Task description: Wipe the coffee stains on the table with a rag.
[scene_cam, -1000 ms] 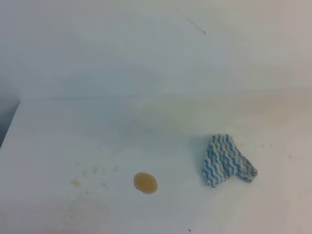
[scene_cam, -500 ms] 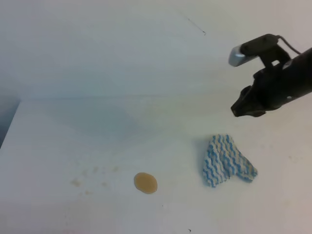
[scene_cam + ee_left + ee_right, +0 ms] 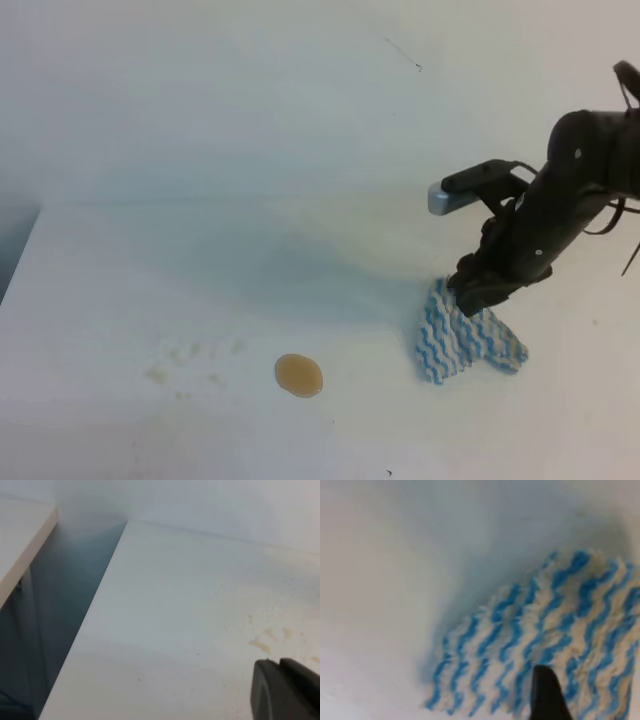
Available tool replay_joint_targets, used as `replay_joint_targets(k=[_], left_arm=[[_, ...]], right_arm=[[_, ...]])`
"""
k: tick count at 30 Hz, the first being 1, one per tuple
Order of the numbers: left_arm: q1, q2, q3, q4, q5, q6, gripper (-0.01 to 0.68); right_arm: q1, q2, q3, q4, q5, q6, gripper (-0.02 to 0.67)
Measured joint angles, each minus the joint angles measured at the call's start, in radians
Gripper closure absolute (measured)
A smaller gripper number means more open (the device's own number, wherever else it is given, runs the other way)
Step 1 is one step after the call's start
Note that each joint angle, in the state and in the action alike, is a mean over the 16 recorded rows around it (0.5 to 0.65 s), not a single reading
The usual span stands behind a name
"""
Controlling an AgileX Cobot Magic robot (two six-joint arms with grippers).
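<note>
Rag (image 3: 465,340), a soft, wrinkled blue-and-white zigzag cloth, lies at three o'clock from the round tan coffee stain (image 3: 299,375) on the white table (image 3: 150,270). Likely light and floppy; pinch a raised fold. Right gripper (image 3: 478,295) touches its upper edge; whether the jaws are spread cannot be told.

You had soft, even light from above, with a cool greenish cast and no glare on the table (image 3: 200,270). In the high view a faint diffuse shadow spread left of the right gripper (image 3: 470,297). Your right wrist view was badly out of focus, the rag (image 3: 545,650) smeared and shadowed along its left edge. Your left wrist view was mildly soft.
</note>
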Motion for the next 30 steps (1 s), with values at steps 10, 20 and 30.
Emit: replay_joint_targets(k=[10,20,30], left_arm=[[0.0,0.0,0.0,0.0,-0.004,0.0,0.672],[0.0,0.0,0.0,0.0,-0.003,0.0,0.672],[0.0,0.0,0.0,0.0,-0.007,0.0,0.672]], right_arm=[[0.0,0.086,-0.004,-0.06,0.01,0.061,0.408],[0.003,0.106,-0.072,0.036,0.064,0.062,0.609],[0.088,0.105,-0.159,0.162,0.093,0.071,0.638]])
